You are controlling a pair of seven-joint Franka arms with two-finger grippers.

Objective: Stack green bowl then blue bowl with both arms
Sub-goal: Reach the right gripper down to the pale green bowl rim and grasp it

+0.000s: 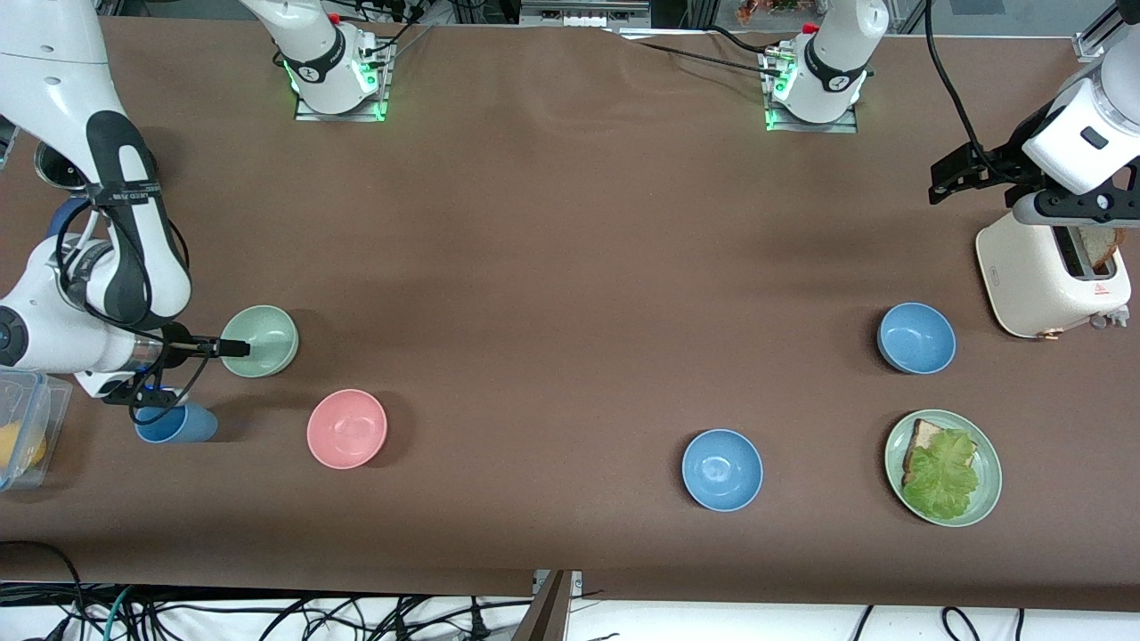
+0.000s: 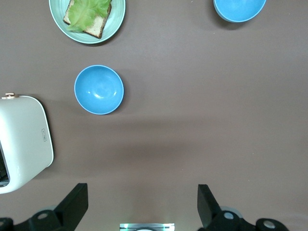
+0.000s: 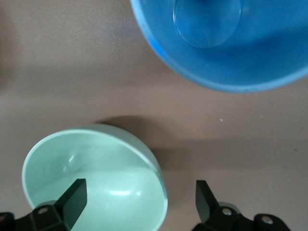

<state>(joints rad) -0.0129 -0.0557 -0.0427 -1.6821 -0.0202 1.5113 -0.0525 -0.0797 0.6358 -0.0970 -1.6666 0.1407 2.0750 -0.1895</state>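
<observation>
The green bowl [image 1: 260, 341] sits on the brown table [image 1: 552, 267] toward the right arm's end, upright and empty. The right gripper [image 1: 233, 347] is at its rim. In the right wrist view the green bowl [image 3: 96, 178] lies partly between the two black fingers [image 3: 72, 197], which are spread wide: one finger is over the inside of the bowl, the other is outside the wall. Whether either finger touches the rim cannot be told. The same view shows the blue cup [image 3: 221, 43] close by on the table.

In the front view the blue cup [image 1: 175, 423] stands just beside the right arm, nearer to the camera than the green bowl. A pink bowl [image 1: 346, 428] rests near the green bowl, nearer to the camera and apart from it. A clear plastic box [image 1: 25, 427] sits at the table edge at the right arm's end.

Two blue bowls lie toward the left arm's end, well apart from the green bowl. One blue bowl [image 1: 722, 469] is nearer to the camera; the second blue bowl [image 1: 916, 337] is near the toaster [image 1: 1051, 276]. A green plate [image 1: 987, 499] carrying toast and lettuce lies near the second bowl, nearer to the camera.

The left gripper [image 2: 143, 204] waits above the table beside the toaster, fingers spread wide and holding nothing.
</observation>
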